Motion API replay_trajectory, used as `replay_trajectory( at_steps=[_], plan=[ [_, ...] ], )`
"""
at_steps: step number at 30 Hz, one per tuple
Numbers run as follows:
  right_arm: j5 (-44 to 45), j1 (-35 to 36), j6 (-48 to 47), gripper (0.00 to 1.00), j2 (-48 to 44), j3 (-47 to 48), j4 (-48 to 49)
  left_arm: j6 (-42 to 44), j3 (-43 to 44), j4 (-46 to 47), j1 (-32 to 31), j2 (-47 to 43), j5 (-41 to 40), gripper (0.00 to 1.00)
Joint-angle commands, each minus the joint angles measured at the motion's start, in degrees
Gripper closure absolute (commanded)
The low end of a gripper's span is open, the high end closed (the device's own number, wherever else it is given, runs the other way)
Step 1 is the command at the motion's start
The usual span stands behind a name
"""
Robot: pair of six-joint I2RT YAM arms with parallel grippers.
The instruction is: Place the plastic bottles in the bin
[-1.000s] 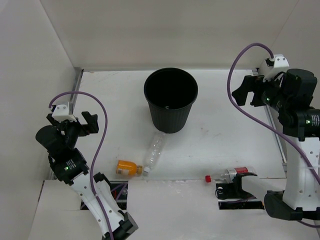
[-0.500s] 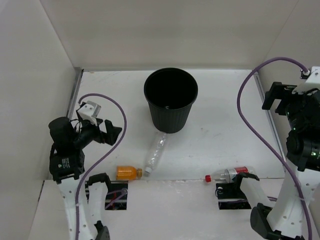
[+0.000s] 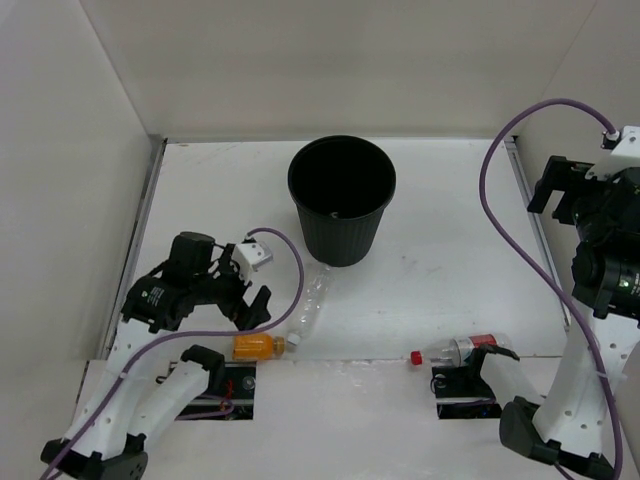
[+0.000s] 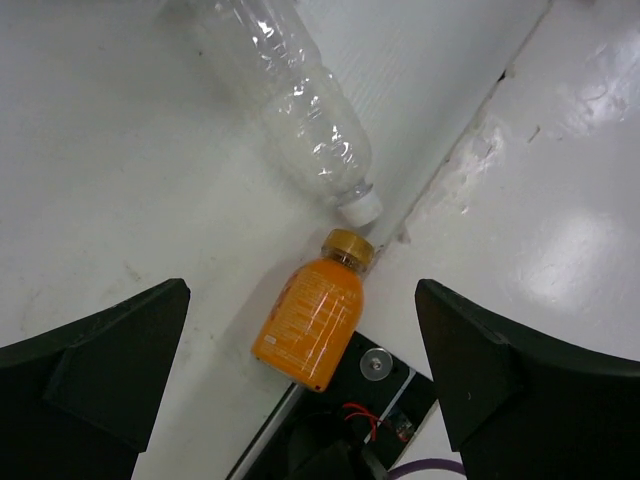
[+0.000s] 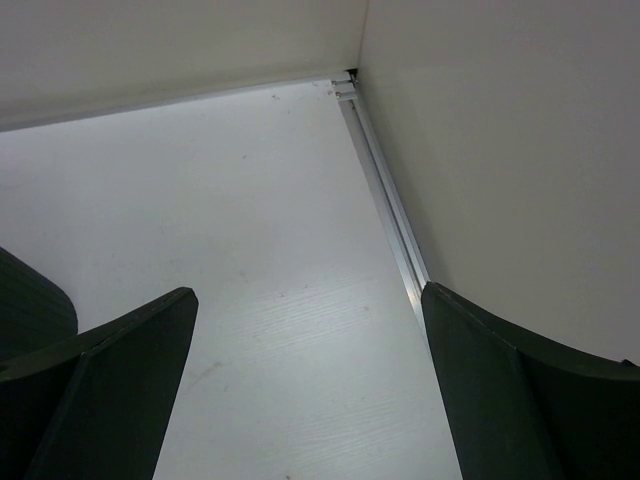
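nothing binned yet. all three plastic bottles lying flat on the tabletop (image 3: 450,260). orange bottle (image 4: 312,322) at lower left of the top view, right on the near seam, cap end almost touching the cap of the clear bottle (image 4: 300,110). clear bottle slanting up toward the foot of the bin (image 3: 340,238), near it, contact not clear. red-cap bottle (image 3: 455,352) at lower right, well apart from the other two, beside the right arm base. bin upright at upper centre, inside dark, no bottle seen in it.

left pincer (image 4: 302,290) spread wide, empty, hanging over the orange bottle and bracketing it in the wrist view; looks apart from it. right pincer (image 5: 308,292) also wide, empty, up at the right edge, facing a bare tabletop corner, well apart from every bottle.

judged: first pick just being set up, probably the orange one. left to do: grab, carry, drop, times three. risk: may nudge the clear bottle's cap just beside the target; seam edge under the orange bottle awkward for the fingers.
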Motion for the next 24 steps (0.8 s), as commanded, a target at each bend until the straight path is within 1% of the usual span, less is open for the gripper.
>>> replay_trajectory(
  at_steps=[1, 4, 7, 10, 11, 15, 20, 22, 24],
  plan=[
    [0.9, -0.1, 0.7, 0.00, -1.3, 2.2, 1.2, -2.7, -2.3, 6.3, -3.3, 1.9, -6.5, 0.00],
    [0.9, -0.1, 0.8, 0.00, -1.4, 2.5, 0.7, -8.0, -4.6, 11.9, -7.9, 3.7, -11.6, 0.00],
    [1.0, -0.1, 1.2, 0.00, -1.3, 2.7, 0.0, -14.7, -5.8, 16.4, -11.2, 6.5, -13.3, 0.00],
    [1.1, -0.1, 1.7, 0.00, -1.1, 3.2, -0.8, -16.2, -6.2, 17.9, -14.9, 9.1, -13.2, 0.00],
    [0.9, -0.1, 1.7, 0.00, -1.1, 3.4, -1.0, -15.4, -6.9, 18.1, -16.9, 9.4, -13.5, 0.00],
    [1.1, -0.5, 1.8, 0.00, -0.9, 5.0, -2.3, -7.4, -9.0, 15.2, -25.6, 10.1, -16.8, 0.00],
    [0.9, -1.1, 1.0, 0.00, -1.4, 7.5, -3.7, 5.7, -8.8, 9.8, -34.2, 9.9, -20.3, 0.00],
    [1.1, -1.1, 0.9, 0.00, -1.7, 8.7, -4.0, 9.9, -8.2, 7.6, -36.4, 9.5, -21.0, 0.00],
    [1.1, -1.1, 0.5, 0.00, -1.7, 10.1, -4.8, 15.4, -8.3, 4.6, -37.3, 8.9, -21.1, 0.00]
  ],
)
